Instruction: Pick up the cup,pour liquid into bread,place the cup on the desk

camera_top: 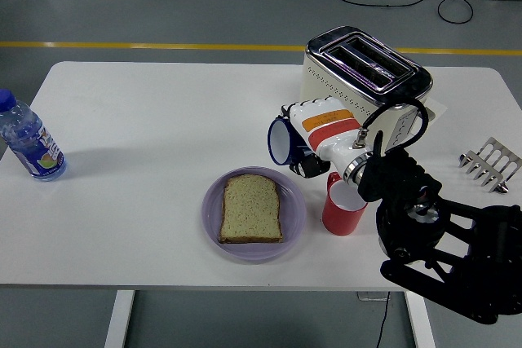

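My right hand (314, 140) is shut on a blue cup (281, 140) with a white inside. The cup is tipped on its side, mouth facing left, held in the air just above the upper right rim of the purple plate (214, 226). A slice of bread (252, 208) lies flat on that plate. No liquid is visible leaving the cup. The black right arm (432, 234) reaches in from the lower right. The left arm is out of view.
A red cup (340, 209) stands upright right of the plate, partly behind my forearm. A cream toaster (351, 79) sits behind the hand. A water bottle (28, 143) stands at the far left edge. A metal rack (489, 162) lies at the right.
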